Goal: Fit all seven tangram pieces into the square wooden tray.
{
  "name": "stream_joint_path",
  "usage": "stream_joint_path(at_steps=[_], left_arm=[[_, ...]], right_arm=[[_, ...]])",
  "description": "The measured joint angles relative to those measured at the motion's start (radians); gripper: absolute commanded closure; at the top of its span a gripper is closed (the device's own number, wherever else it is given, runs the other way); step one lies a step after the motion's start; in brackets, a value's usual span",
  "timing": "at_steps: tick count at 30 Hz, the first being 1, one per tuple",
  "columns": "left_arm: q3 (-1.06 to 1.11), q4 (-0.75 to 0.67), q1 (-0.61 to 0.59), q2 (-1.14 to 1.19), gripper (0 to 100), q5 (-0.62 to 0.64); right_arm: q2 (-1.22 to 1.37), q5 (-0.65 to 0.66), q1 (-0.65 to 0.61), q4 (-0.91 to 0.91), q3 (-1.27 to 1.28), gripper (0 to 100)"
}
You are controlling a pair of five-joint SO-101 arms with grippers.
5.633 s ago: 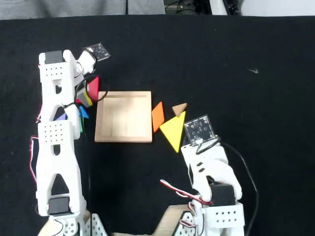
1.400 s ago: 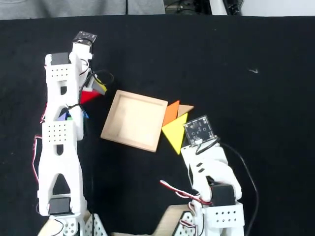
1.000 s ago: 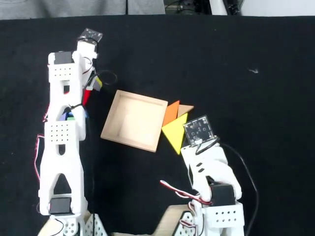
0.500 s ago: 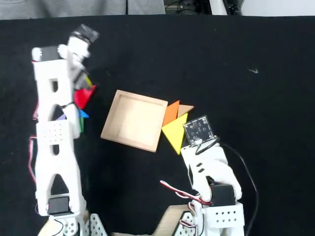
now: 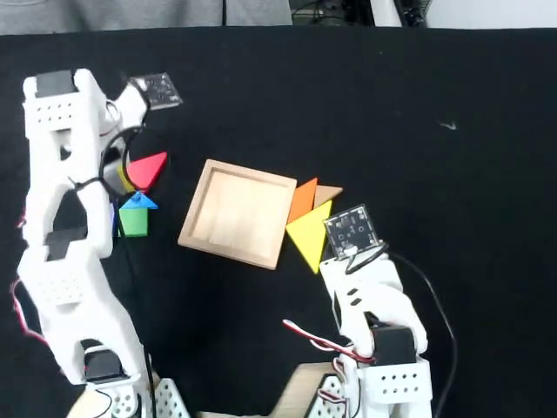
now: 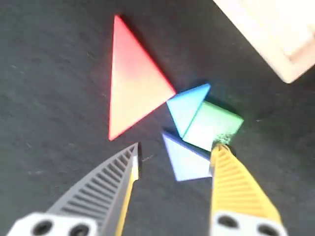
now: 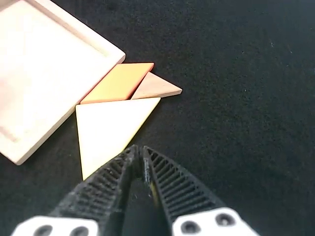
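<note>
Tray (image 5: 239,213) is lying skewed on the black table (image 5: 452,174). Orange piece (image 5: 302,198) is touching the tray's right edge, with the brown triangle (image 5: 328,193) and yellow triangle (image 5: 309,233) butting against it. Red triangle (image 5: 148,167), blue triangle (image 5: 139,201) and green square (image 5: 133,222) are sitting in a cluster left of the tray, apart from it.

Left arm (image 5: 61,174) is standing tall at the table's left side. Left claw (image 6: 177,147) is pointing down over that cluster, fingers spread, with a pale blue triangle (image 6: 184,160) lying between them. Its yellow finger (image 6: 231,182) is overlapping the green square's corner; contact is hard to judge. Right arm (image 5: 374,305) is crouching low beside the yellow triangle. Right claw (image 7: 139,150) is pressed together, gripping nothing, its tip sitting over that triangle's edge.

In the high view the left arm is covering most of the pale blue triangle. The wrist views are cutting the tray off to one corner in the left and one side in the right.
</note>
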Motion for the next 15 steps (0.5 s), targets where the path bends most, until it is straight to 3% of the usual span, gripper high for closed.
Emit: stream_joint_path(at_steps=[9, 15], left_arm=[[0.269, -0.318, 0.003, -0.015, 76, -0.008], [0.270, -0.391, 0.009, -0.005, 77, 0.043]], right_arm=[[0.000, 0.000, 0.000, 0.000, 0.000, 98.6], [0.000, 0.000, 0.000, 0.000, 0.000, 98.6]])
